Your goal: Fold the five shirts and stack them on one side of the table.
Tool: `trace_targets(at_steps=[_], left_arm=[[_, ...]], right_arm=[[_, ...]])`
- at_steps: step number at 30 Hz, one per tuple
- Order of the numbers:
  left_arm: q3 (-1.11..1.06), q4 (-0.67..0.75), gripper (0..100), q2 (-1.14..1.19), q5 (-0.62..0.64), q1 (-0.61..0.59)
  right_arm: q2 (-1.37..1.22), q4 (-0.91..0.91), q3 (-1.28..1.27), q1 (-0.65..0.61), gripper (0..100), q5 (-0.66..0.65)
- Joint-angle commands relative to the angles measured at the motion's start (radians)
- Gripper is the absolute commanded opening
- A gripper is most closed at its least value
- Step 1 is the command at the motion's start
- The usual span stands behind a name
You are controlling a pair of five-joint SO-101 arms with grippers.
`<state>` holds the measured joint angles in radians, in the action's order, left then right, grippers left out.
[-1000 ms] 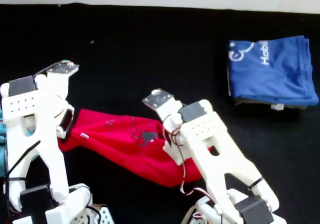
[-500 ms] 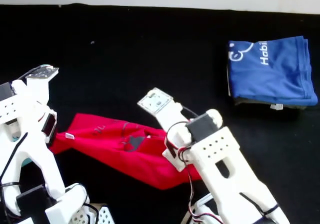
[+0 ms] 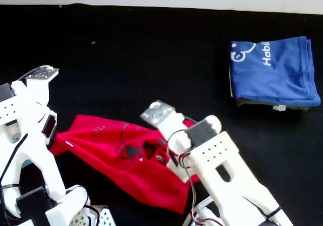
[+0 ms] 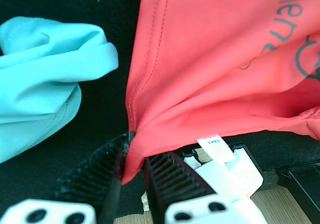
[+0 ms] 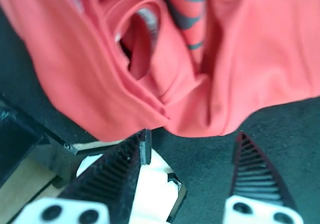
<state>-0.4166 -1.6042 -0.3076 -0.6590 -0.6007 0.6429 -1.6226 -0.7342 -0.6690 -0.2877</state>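
A red shirt [image 3: 118, 153] lies crumpled on the black table [image 3: 151, 59] between the two arms. My left gripper [image 4: 132, 159] is shut on the red shirt's [image 4: 210, 64] hem at its left end, where that gripper [image 3: 54, 134] stands in the high view. My right gripper [image 5: 192, 139] is open just short of the bunched red cloth [image 5: 165, 64], with nothing between its fingers; it stands at the shirt's right end [image 3: 169, 153]. A folded blue shirt [image 3: 275, 69] rests on top of a pile at the far right.
A teal shirt [image 4: 45, 79] lies bunched beside the red one, close to the left arm's base [image 3: 55, 211]. Bare black table stretches across the back and middle. The right arm's white body [image 3: 227, 180] covers the front right.
The left arm shifted the red shirt left and down. The right gripper has opened and let the cloth go; its right end has slumped into a heap. The left gripper keeps its hold.
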Motion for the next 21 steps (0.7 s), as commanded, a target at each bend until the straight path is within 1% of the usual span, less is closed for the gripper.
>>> trace_targets(at_steps=[1, 3, 6, 11, 13, 17, 21], left_arm=[[0.038, 0.008, 1, -0.013, -0.012, -0.008], [0.038, 0.008, 1, -0.013, -0.011, -0.008], [0.038, 0.008, 1, -0.013, -0.011, -0.008], [0.038, 0.008, 1, -0.013, -0.011, -0.008], [0.038, 0.008, 1, -0.013, -0.011, -0.008], [0.038, 0.008, 1, -0.016, -0.011, -0.008], [0.038, 0.008, 1, -0.019, -0.009, -0.008]], right_arm=[[0.016, -0.005, -0.05, -0.096, 21.1, -0.014], [0.015, 0.008, -0.081, -0.156, 19.3, -0.032], [0.013, 0.064, -0.114, -0.199, 19.0, -0.037], [0.012, 0.173, -0.236, -0.197, 19.0, -0.037], [0.012, 0.2, -0.262, -0.176, 19.0, -0.037], [0.012, 0.24, -0.297, -0.136, 19.0, -0.037], [0.012, 0.269, -0.341, -0.136, 18.8, -0.06]])
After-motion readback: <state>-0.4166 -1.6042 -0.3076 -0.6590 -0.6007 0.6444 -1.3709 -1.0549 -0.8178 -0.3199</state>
